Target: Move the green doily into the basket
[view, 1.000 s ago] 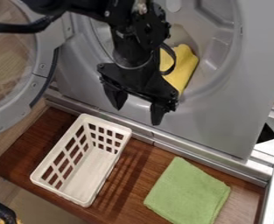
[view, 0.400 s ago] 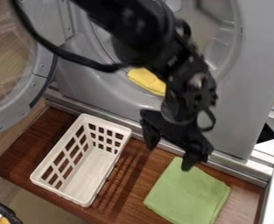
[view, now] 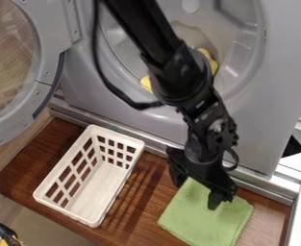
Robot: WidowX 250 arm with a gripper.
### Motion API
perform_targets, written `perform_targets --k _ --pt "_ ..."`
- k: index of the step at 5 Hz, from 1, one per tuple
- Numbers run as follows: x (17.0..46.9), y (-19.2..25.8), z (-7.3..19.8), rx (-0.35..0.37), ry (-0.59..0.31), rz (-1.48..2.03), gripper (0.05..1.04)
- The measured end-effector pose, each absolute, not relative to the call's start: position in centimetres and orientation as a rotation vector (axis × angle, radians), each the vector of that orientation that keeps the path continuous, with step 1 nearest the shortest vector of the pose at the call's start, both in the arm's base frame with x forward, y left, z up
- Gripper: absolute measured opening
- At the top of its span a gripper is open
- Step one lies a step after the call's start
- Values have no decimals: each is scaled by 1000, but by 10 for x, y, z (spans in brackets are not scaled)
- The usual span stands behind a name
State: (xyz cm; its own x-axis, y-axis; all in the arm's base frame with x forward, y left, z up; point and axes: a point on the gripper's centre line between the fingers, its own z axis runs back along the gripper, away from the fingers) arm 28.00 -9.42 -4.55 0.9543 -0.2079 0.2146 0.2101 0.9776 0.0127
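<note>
One green doily (view: 201, 223) lies on the wooden tabletop (view: 143, 206), apart from the white basket (view: 65, 213); the tool (view: 195, 192) hangs over the doily's upper part, fingers spread wide, apparently gripping nothing, so grasp, carry and release all seem left to do

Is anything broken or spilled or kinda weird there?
Nothing looks broken or spilled. The white basket stands upright, and the green cloth lies flat with the open end effector at its upper part. The yellow cloth is inside the open machine, which seems ordinary.
</note>
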Motion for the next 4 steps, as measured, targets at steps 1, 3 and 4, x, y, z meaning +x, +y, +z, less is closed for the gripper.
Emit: perform_targets --k 1,3,4 --pt "284 -112 -71 -105 -185 -265 1000" --pt "287 -125 -75 -154 -194 -309 689" --pt "287 -126 -76 -120 -206 -330 408"
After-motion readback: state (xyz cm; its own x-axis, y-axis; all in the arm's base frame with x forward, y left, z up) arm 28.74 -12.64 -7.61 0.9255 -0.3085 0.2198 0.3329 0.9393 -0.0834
